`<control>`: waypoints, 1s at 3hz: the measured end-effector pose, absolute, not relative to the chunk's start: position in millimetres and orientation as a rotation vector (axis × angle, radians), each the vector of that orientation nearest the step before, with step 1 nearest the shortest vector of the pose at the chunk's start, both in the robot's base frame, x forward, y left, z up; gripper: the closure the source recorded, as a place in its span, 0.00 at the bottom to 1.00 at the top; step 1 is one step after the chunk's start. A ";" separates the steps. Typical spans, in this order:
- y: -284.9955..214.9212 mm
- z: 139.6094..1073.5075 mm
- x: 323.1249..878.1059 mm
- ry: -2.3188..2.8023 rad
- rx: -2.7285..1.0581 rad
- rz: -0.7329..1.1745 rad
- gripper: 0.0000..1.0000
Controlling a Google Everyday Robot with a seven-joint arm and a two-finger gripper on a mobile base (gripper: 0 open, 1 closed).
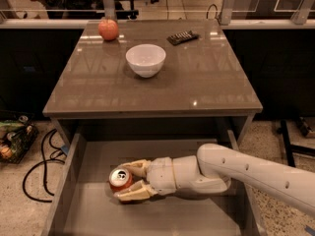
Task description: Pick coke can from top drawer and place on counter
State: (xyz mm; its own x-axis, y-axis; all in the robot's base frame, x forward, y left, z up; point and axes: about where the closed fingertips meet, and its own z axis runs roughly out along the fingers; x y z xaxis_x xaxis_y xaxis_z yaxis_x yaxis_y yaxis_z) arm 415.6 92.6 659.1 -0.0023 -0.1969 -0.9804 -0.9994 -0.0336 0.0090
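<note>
The coke can (118, 177), red with a silver top, stands on the floor of the open top drawer (88, 208), left of its middle. My gripper (124, 181) reaches in from the right on a white arm. Its pale fingers (134, 192) sit on both sides of the can and are still closing on it. The can rests on the drawer floor. The counter (206, 82) lies above and behind the drawer.
A white bowl (145, 59) sits mid-counter, a reddish apple (108, 29) at its back left, a black remote (182, 37) at its back right. Cables (37, 168) and a basket (12, 141) lie on the floor to the left. A person sits beyond the back rail.
</note>
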 end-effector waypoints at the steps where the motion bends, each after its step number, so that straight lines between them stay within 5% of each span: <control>1: 93.7 659.2 414.9 1.340 -1.379 1.141 0.73; 2: 95.1 659.4 414.2 1.338 -1.381 1.143 0.95; 3: 96.0 659.6 413.7 1.336 -1.383 1.145 1.00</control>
State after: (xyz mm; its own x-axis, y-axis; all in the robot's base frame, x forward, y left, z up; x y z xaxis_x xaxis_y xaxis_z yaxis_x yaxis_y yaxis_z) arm 413.7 96.0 659.6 -0.0008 -0.1953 -0.9807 -0.9991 -0.0418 0.0091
